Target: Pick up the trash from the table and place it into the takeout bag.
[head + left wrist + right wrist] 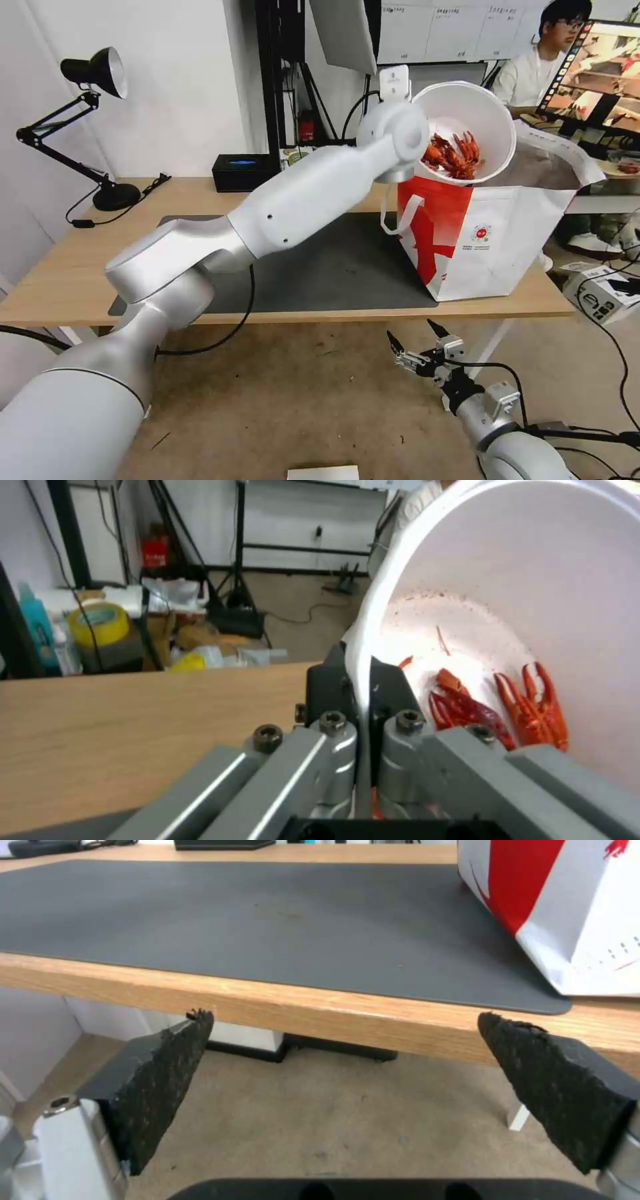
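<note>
Overhead, bowl (477, 117) tilted — bag (507, 233) interior hidden.

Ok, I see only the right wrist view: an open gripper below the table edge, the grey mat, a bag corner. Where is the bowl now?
Observer: The left gripper holds the white bowl by its rim, tilted over the takeout bag.
Operator: Is something still inside the bowl?
Observer: Yes, red crayfish shells lie at its lower side.
Operator: And is the bag's mouth open?
Observer: Yes, open, directly under the bowl.
</note>
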